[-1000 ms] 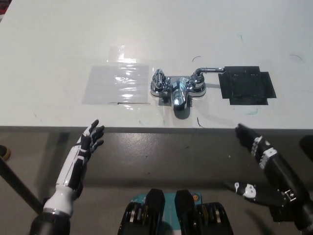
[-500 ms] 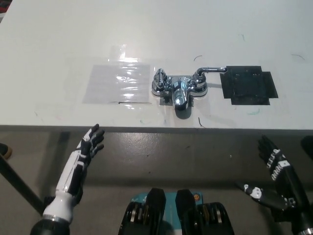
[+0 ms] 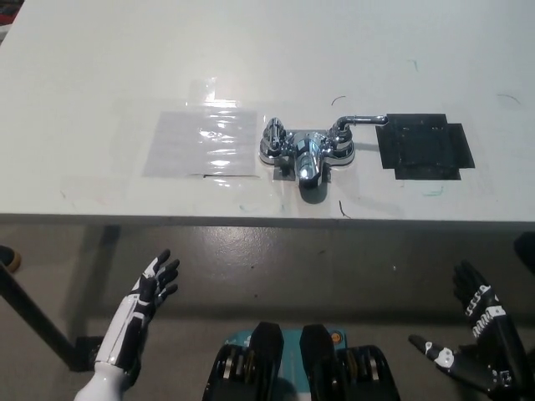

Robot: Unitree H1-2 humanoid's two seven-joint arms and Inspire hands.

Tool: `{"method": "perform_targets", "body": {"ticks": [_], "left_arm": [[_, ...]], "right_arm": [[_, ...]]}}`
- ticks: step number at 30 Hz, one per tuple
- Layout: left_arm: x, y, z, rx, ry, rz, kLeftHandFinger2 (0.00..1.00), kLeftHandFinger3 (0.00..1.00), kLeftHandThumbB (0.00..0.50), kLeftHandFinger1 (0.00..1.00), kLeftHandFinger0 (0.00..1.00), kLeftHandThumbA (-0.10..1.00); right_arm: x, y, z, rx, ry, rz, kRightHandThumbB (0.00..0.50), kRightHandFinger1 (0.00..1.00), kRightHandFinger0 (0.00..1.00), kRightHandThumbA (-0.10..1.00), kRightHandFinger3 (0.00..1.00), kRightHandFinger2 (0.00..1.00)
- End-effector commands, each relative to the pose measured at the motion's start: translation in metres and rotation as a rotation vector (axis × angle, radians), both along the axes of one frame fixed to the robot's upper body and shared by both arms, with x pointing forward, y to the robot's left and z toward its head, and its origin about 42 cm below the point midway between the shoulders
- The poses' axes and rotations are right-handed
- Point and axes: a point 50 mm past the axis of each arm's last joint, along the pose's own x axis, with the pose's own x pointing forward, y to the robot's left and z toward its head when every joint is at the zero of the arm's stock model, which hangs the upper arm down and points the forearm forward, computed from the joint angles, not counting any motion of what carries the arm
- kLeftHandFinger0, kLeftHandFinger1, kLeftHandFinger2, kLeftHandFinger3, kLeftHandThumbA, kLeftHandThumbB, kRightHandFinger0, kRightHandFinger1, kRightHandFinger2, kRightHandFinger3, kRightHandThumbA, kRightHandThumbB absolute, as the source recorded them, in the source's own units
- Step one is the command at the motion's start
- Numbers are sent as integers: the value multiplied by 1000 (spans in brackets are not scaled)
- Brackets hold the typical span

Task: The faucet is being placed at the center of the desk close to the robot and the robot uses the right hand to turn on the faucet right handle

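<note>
A chrome faucet point(image 3: 306, 153) stands on the white desk point(image 3: 267, 67), near its front edge at the middle. Its right handle point(image 3: 361, 121) is a lever pointing to the picture's right, toward a black taped patch point(image 3: 425, 147). The left handle point(image 3: 272, 133) is a short chrome knob. My black right hand point(image 3: 478, 330) hangs open below the desk edge at the lower right, far from the faucet. At the lower left my white left hand point(image 3: 149, 294) rests below the desk edge with fingers spread, holding nothing.
A clear plastic sheet point(image 3: 202, 142) lies flat on the desk to the left of the faucet. The desk's front edge point(image 3: 267, 220) runs across the picture, with grey floor point(image 3: 292, 267) beneath it.
Both hands have dropped lower and back toward my body, away from the desk edge. The right hand moved the most. The faucet has not moved.
</note>
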Motion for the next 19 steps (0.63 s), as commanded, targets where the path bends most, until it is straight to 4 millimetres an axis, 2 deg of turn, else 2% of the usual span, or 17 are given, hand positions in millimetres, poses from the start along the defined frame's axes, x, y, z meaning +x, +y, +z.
{"method": "perform_targets", "body": {"ticks": [1,3,5,8,12,17,19], "left_arm": [[-1,2,9,16,-45,-25,1000,1000,95,1000,1000,1000],[0,2,10,13,-45,-18,1000,1000,104,1000,1000,1000],[0,2,11,7,-42,-25,1000,1000,165,1000,1000,998],[0,2,11,10,-41,-29,1000,1000,210,1000,1000,987],[4,3,14,18,-52,-25,1000,1000,180,1000,1000,1000],[2,4,13,17,-52,-19,1000,1000,140,1000,1000,1000],[-1,5,11,15,-46,-18,1000,1000,138,1000,1000,1000]], "right_arm": [[3,0,12,0,-89,-12,107,1000,1000,1000,1000,1000],[6,0,13,1,-93,-7,107,1000,1000,1000,1000,1000],[6,1,13,5,-91,-3,108,1000,1000,1000,1000,1000],[6,1,14,-1,-91,-1,116,1000,1000,999,1000,1000],[10,2,15,-2,-92,1,121,1000,1000,992,1000,1000],[10,3,15,-4,-89,14,102,1000,1000,981,1000,1000],[9,3,13,-4,-84,17,101,1000,1000,980,1000,1000]]}}
